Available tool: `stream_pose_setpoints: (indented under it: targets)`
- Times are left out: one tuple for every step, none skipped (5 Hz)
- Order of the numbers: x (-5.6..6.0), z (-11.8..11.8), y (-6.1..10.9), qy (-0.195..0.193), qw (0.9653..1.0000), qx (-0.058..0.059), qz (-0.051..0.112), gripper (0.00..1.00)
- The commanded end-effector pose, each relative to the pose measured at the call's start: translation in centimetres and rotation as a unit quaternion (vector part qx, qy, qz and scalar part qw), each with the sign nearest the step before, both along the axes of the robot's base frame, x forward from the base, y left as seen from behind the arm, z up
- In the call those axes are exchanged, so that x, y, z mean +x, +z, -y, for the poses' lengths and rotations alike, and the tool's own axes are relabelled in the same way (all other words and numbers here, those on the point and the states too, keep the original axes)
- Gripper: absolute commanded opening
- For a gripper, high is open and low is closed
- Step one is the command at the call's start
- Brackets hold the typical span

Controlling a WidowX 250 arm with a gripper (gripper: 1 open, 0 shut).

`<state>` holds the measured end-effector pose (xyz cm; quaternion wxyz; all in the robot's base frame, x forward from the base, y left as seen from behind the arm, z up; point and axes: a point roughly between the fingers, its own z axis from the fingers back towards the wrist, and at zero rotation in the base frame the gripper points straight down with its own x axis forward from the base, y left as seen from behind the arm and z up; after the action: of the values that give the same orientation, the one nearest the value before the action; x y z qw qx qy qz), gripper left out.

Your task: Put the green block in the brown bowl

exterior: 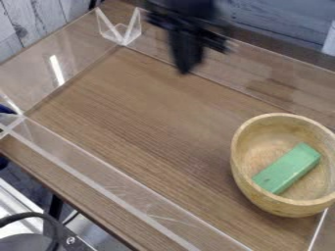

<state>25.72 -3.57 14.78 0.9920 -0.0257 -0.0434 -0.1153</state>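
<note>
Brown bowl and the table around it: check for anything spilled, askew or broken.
Nothing stands out: the brown bowl sits upright and looks intact, the green block lies inside it, and no spill shows on the table. The gripper is too blurred to judge.

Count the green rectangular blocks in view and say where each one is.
1. The small matte green rectangular block lies inside the round light-brown wooden bowl. No others are hidden behind the blurred dark arm.
</note>
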Motion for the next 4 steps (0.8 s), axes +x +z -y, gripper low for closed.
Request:
stream_pose_setpoints:
  targets:
    - [1.4, 4.6, 0.7, -0.036, 0.9991, -0.004, 0.023, 0.0]
    - [2.0, 9.3, -0.5, -0.074, 0.9971, -0.007, 0.018, 0.0]
    - [2.7, 11.9, -1.9, -0.105, 0.9944, -0.01, 0.011, 0.0]
    - [2.9, 12.2, -3.4, -0.12, 0.9927, -0.011, 0.001, 0.0]
